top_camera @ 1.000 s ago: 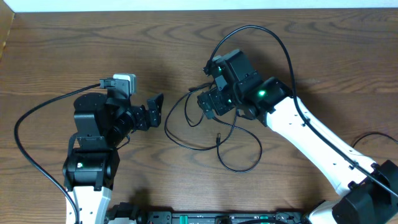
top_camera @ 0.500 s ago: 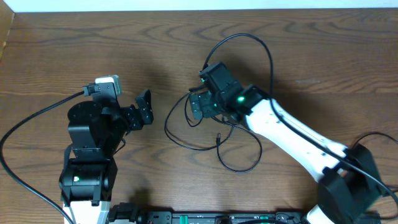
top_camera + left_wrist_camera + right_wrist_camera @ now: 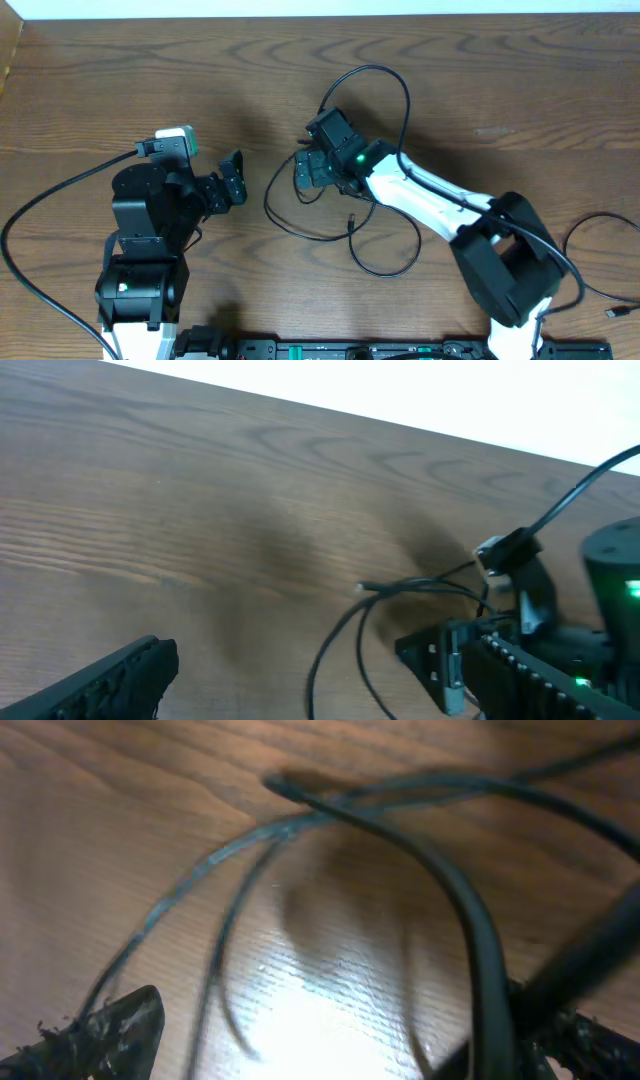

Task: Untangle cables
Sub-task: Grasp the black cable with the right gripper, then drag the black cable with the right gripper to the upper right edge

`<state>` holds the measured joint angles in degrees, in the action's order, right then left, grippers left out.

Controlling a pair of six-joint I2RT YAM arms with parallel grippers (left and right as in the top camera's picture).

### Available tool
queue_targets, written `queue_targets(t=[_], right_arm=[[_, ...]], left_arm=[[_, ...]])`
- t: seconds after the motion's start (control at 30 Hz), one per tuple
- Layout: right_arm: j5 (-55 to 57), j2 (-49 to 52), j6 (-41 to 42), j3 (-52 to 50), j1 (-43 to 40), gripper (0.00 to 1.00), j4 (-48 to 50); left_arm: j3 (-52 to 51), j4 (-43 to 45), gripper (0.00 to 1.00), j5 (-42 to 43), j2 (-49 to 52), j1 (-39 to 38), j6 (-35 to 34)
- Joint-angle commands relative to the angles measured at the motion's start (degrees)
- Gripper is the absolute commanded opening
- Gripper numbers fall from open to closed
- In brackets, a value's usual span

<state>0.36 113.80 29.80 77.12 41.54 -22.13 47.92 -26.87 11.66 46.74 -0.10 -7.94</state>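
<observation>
On the table (image 3: 520, 80), tangled black cables (image 3: 383, 273)

Wood everywhere: the table (image 3: 520, 90) fills the overhead view, dark brown, with long wavy grain running side to side. Along the table's far edge sits a thin white band (image 3: 300, 8), flat and bright; wall or floor, can't tell. At the table's far left corner, a paler tan strip (image 3: 8, 60) cuts in at an angle. Right of the table's middle there's a small pale scuff (image 3: 492, 130). The light is soft. Up close in the right wrist view, a bright glare patch (image 3: 330, 1010) shines on the grain. In the left wrist view, a dim shadow (image 3: 290, 550) smudges the tabletop.
</observation>
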Motion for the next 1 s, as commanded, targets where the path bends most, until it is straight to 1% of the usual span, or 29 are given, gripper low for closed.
queue_targets(t=[0.0,0.17,0.2,0.23,0.27,0.3,0.5,0.63,0.77,0.97], right_arm=[[-0.96,2.54,2.23,-0.17,0.35,0.99,0.33],[-1.27,4.57,2.34,-0.17,0.35,0.98,0.85],[-1.38,4.63,2.34,-0.17,0.37,0.87,1.03],[-1.51,4.63,2.34,-0.17,0.42,0.64,1.25],[-1.66,4.63,2.34,-0.15,0.42,0.26,1.66],[-1.90,4.63,2.36,-0.13,0.42,0.01,1.97],[-4.52,3.78,2.29,0.52,-0.15,0.01,2.58],[-5.03,0.09,2.27,0.63,-1.55,0.01,1.90],[-4.98,-6.69,-0.17,0.87,-4.02,0.01,0.13],[-4.85,-19.50,-1.66,0.90,-10.36,0.01,-4.55]], left_arm=[[-0.39,-0.28,0.96,-0.37,-0.24,0.20,-0.50],[-0.39,-1.42,0.96,-0.37,-0.24,0.20,-0.50],[-0.39,-1.68,0.96,-0.37,-0.24,0.20,-0.50],[-0.39,-1.88,0.96,-0.37,-0.24,0.20,-0.50],[-0.39,-2.14,0.96,-0.37,-0.24,0.20,-0.50],[-0.39,-2.32,0.96,-0.37,-0.24,0.20,-0.50],[-0.39,-3.89,0.96,-0.37,-0.24,0.20,-0.50],[-0.39,-4.20,0.96,-0.35,-0.24,0.20,-0.52],[-0.39,-4.22,0.96,-0.35,-0.24,0.20,-0.55],[-0.39,-4.83,0.96,-0.31,-0.24,0.20,-0.57]])
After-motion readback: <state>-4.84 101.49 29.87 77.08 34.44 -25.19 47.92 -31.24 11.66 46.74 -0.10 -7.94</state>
